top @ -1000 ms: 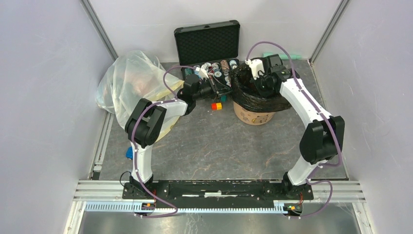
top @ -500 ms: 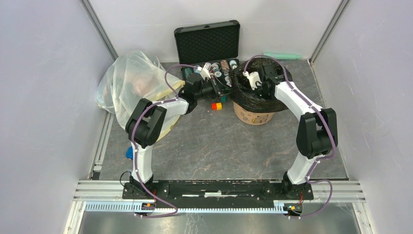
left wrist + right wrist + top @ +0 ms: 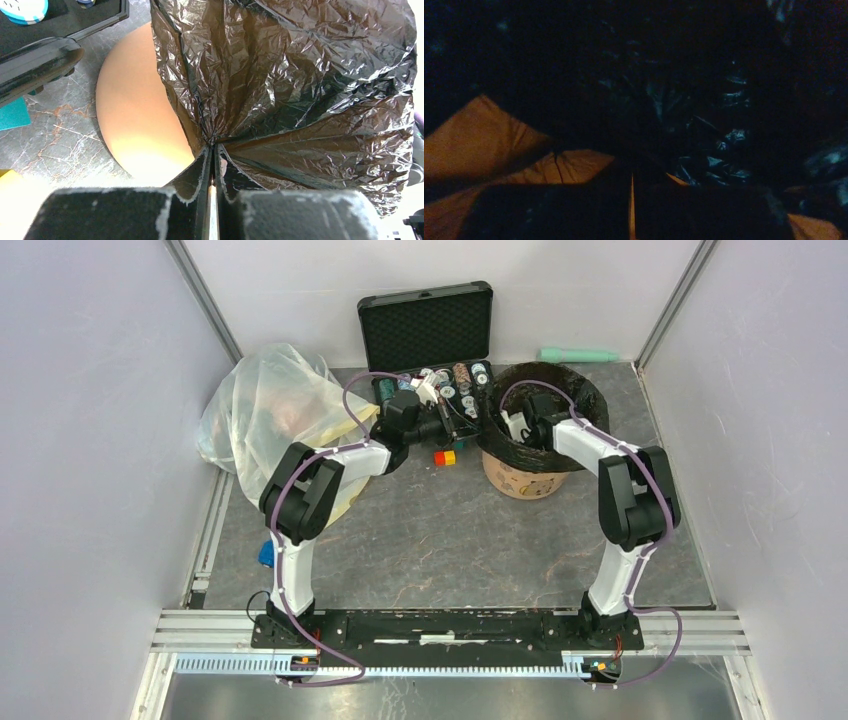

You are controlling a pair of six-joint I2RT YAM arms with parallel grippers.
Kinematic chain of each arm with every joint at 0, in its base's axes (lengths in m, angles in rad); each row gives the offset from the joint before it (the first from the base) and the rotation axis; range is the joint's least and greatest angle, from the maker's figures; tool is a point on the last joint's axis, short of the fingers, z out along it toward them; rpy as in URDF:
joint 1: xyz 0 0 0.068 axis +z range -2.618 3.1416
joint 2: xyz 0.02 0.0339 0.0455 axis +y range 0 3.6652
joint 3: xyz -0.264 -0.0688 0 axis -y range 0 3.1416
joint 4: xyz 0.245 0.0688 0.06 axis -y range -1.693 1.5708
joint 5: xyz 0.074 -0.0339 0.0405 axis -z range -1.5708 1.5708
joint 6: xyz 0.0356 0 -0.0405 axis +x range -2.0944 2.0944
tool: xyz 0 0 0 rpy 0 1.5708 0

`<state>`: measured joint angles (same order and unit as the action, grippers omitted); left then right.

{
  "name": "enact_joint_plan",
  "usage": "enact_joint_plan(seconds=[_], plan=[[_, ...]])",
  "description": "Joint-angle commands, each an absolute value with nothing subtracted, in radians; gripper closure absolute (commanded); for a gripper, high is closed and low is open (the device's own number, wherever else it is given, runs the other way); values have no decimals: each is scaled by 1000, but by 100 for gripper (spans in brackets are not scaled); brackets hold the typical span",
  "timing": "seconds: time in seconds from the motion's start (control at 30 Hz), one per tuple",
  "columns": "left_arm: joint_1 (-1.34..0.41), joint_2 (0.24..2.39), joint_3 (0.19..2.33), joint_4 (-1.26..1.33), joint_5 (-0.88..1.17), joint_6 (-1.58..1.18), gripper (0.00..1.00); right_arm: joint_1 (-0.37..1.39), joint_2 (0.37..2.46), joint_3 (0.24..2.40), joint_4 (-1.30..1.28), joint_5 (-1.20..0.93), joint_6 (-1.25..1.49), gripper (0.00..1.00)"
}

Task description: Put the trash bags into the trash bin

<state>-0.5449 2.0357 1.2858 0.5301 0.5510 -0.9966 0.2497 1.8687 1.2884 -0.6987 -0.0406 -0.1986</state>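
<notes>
Top camera: high up and behind both arms, looking down at the whole table (image 3: 440, 530). It is far away, and the arm bases sit at the bottom edge.
Left wrist camera: rides on the left arm and looks out past the left gripper (image 3: 212, 147). It is very close to the trash bag (image 3: 300, 100) and the outside of the trash bin (image 3: 135, 125).
Right wrist camera: down inside the bin, pressed close to the bag. The view is very dark.
Shared: all three see the bag and the bin, small from the top and big from the wrists.
</notes>
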Motion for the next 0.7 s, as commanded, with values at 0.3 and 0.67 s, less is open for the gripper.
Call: enact_joint_plan(seconds=[0.3, 0.67], plan=[[-557, 1897, 1303, 431, 521, -868, 72, 250, 1955, 1232, -590, -35, -158, 100], [-521, 1708, 1215, 272, 416, -824, 56, 250, 1744, 1275, -642, -6, -144, 98]])
